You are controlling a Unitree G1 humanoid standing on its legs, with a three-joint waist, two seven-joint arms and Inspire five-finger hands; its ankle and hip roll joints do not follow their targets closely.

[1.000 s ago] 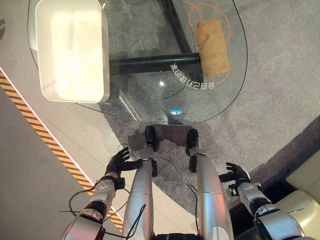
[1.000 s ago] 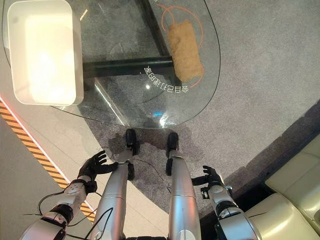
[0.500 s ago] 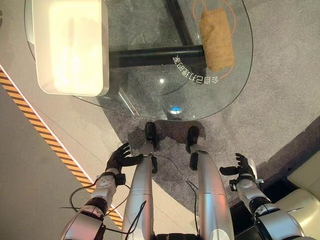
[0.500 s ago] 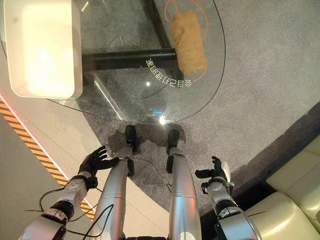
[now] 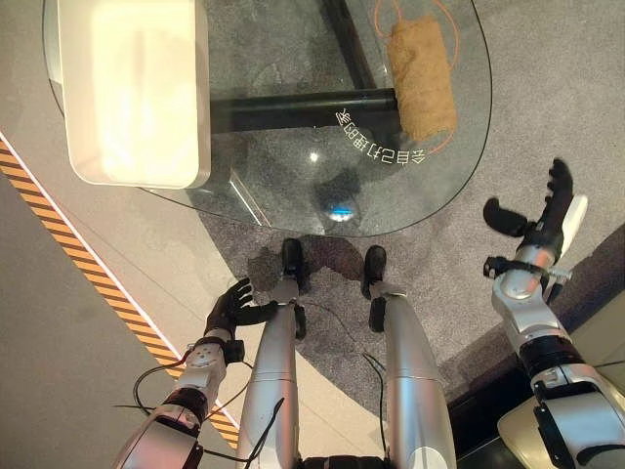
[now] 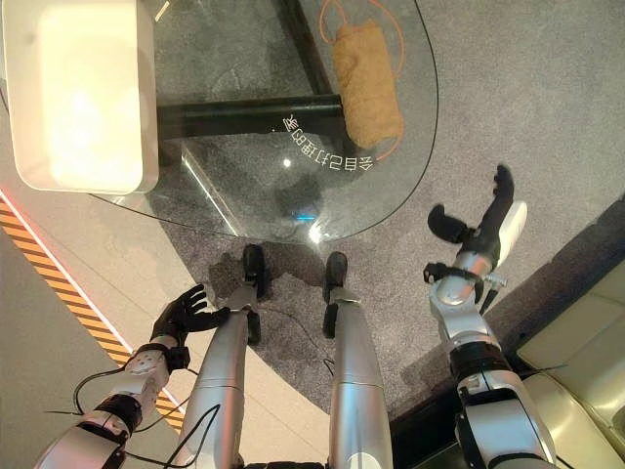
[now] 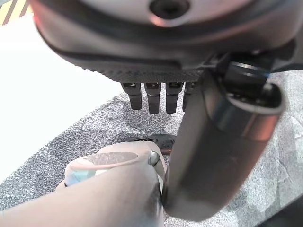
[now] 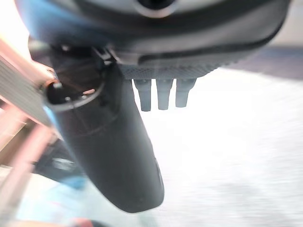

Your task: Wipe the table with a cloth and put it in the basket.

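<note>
On the glass table [image 5: 293, 186], far right part: tan cloth [image 5: 422, 78] lying flat, rolled/folded lengthwise, sitting inside a thin orange outline drawn on the glass. Neither hand touches it. Just nearside of the cloth there's a curved line of white characters [image 5: 376, 151] printed on the glass; they read upside down from the head camera, can't make them out. Dark crossbar [image 5: 293, 109] of the table frame is visible through the glass, running from under the basket toward the cloth.

White rectangular basket [image 5: 200, 98] stands on the table's left side, well apart from the cloth. Interior looks washed out by glare, contents not readable.

Right hand [image 5: 542, 217] is raised off the table's right edge, over grey carpet [image 5: 547, 107], fingers straight and spread, thumb standing out to the side, holding nothing. Right wrist view agrees: fingers straight, nothing between them and the thumb.

Left hand [image 5: 232, 308] hangs low at the robot's left side, fingers relaxed and splayed, nothing held. Orange-black striped floor tape [image 5: 88, 274] runs diagonally beside it.
</note>
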